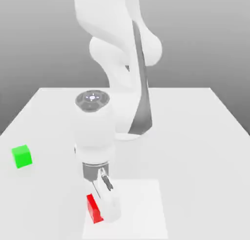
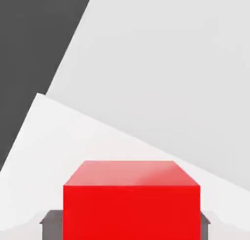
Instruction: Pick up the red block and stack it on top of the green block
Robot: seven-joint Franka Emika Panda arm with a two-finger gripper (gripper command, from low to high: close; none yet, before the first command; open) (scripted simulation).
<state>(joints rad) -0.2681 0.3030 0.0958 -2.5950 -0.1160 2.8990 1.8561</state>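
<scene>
Flat, bright light fills the exterior view, and the white tabletop [image 1: 190, 151] is so pale that the lighter square sheet [image 1: 141, 209] barely separates from it. The arm [image 1: 97, 9] is nearly washed out, with faint grey shading on its curves. The backdrop [image 1: 195, 38] grades from lighter grey above to darker below. In the hand view, the red block [image 2: 132, 212] has an evenly saturated front face, while its adjoining face looks paler, with a soft, washed-out sheen.
</scene>
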